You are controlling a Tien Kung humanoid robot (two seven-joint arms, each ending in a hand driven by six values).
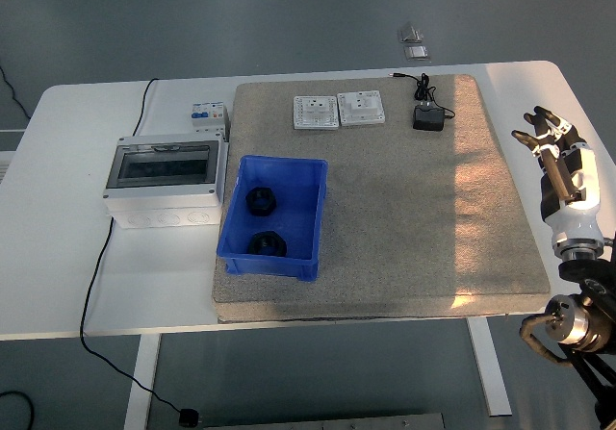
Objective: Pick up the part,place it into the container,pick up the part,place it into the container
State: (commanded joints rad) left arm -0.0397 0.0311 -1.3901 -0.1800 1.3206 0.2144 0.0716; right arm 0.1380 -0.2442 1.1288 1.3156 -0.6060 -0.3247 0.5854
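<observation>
A blue container (310,220) stands on the brown mat (414,228) left of its middle. Two black parts lie in it, one (261,200) toward the back and one (268,243) toward the front. My right hand (551,146) is at the right edge of the table, off the mat, fingers spread and pointing up, holding nothing. It is far from the container. My left arm is out of view.
Two white socket plates (339,111) and a black power adapter (428,117) with its cable lie at the back of the mat. A grey electrical box with a clear lid (165,180) and a small breaker (209,115) stand left of the mat.
</observation>
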